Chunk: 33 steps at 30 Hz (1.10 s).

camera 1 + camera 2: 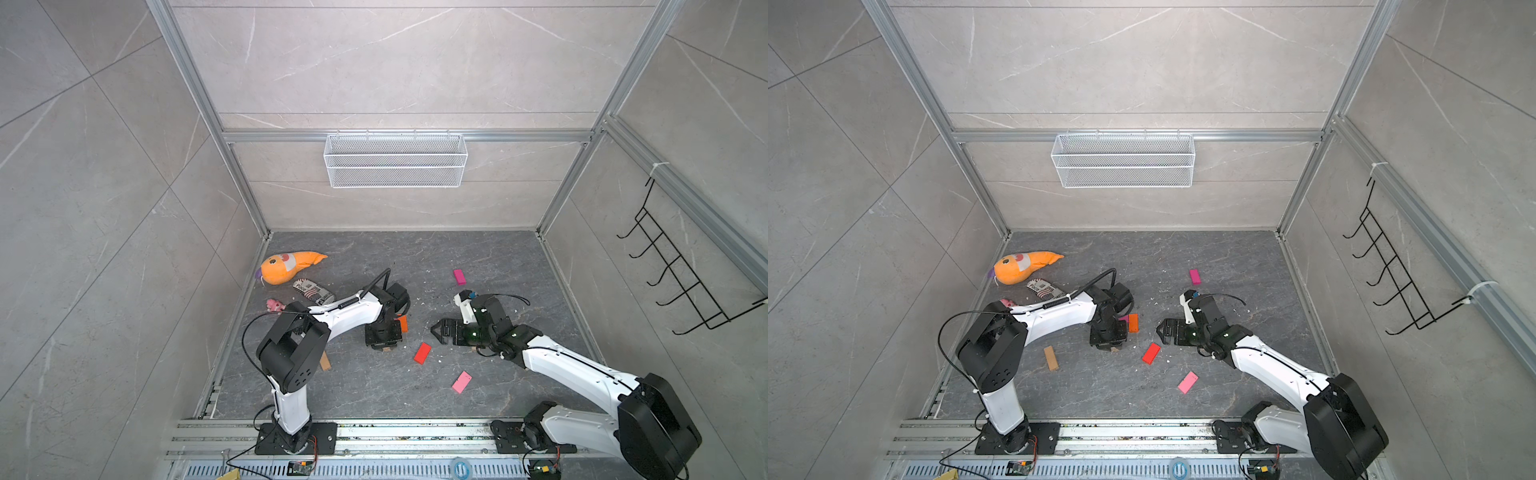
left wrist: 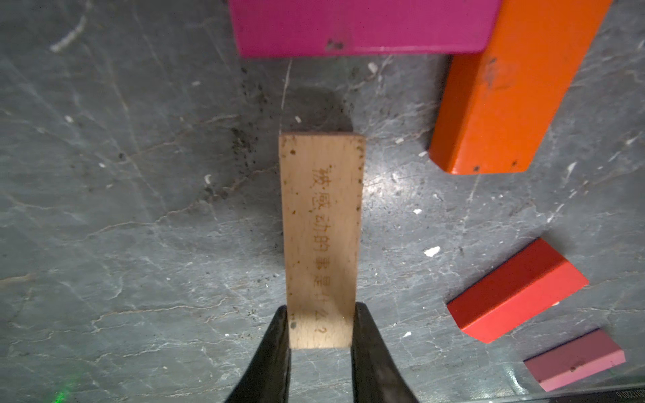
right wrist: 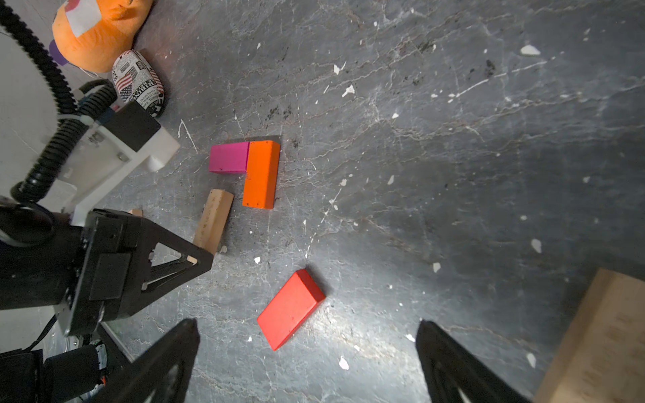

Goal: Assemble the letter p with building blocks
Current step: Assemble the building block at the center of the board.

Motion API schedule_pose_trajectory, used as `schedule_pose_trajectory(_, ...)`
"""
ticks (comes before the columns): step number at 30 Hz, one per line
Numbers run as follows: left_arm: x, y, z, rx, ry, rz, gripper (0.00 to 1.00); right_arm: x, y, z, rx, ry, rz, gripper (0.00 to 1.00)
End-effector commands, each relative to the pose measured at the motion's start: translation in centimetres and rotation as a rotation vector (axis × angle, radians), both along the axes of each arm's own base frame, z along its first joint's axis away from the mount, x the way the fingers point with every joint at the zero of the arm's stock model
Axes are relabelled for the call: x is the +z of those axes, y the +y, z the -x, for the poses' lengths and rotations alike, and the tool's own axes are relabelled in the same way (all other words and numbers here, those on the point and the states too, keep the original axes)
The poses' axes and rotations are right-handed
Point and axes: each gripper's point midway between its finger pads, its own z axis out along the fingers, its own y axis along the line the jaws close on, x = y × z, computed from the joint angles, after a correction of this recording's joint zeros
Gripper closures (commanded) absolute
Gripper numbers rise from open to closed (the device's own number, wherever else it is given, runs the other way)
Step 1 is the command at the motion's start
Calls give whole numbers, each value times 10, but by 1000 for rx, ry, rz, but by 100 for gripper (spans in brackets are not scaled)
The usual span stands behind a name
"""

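My left gripper (image 2: 321, 328) is shut on the near end of a tan brick (image 2: 321, 240), low over the floor. The brick's far end points at a magenta brick (image 2: 363, 28), with a gap between them. The letter p shows as that magenta brick (image 3: 229, 157) and an orange brick (image 3: 261, 174) touching in an L. In both top views the left gripper (image 1: 384, 338) (image 1: 1108, 338) stands beside the orange brick (image 1: 402, 323) (image 1: 1133, 323). My right gripper (image 3: 306, 324) (image 1: 436, 331) is open over a red brick (image 3: 291, 308) (image 1: 422, 353), holding nothing.
Loose bricks lie around: light pink (image 1: 461, 382), magenta (image 1: 459, 276), tan (image 1: 1051, 358), and another tan (image 3: 600, 342) beside the right gripper. An orange plush (image 1: 286, 268), a newsprint pouch (image 1: 313, 291) and a small pink plush (image 1: 274, 305) lie at the far left. Walls enclose the floor.
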Motion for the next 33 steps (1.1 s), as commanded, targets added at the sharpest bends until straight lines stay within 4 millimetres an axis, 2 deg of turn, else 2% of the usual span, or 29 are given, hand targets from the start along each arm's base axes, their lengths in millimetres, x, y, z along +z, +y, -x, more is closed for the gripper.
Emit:
schedule_pose_trajectory(1,-1,6,1,9,11,-41,81,-2,2,0,3,10,-16,0)
schedule_pose_trajectory(33,-10,7,-10,33,-6,-97,81,-13,5,6,17,45,-36,0)
